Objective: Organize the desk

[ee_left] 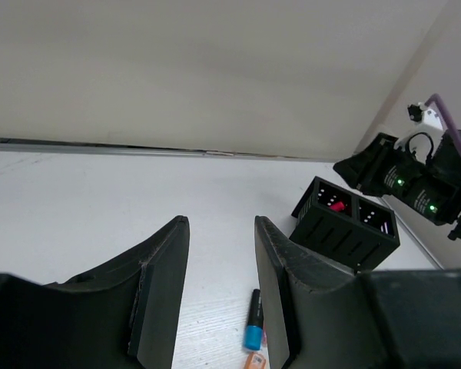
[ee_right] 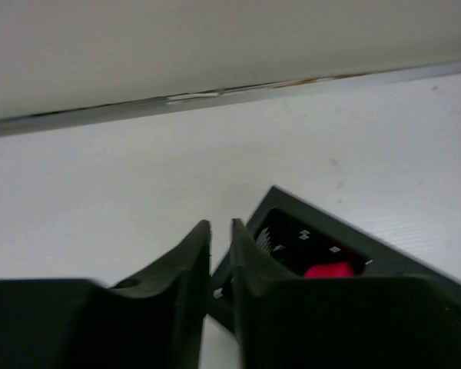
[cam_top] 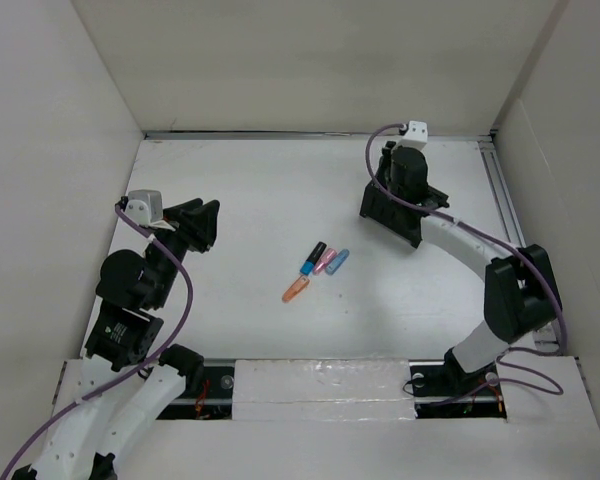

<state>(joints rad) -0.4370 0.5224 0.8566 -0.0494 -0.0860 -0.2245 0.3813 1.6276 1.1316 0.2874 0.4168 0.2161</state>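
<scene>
The desk is a flat white tabletop. Several markers lie at its middle: a black one with a blue cap, a pink one, a light blue one and an orange one. My left gripper is open and empty at the left, aimed level toward the back wall; the blue-capped marker shows between its fingers. My right gripper is at the back right, its jaws almost shut in the air above the small black compartmented box. A red item lies in the box.
White wall panels enclose the desk at the left, back and right. A metal rail runs along the right edge and another along the back. The box also shows in the left wrist view.
</scene>
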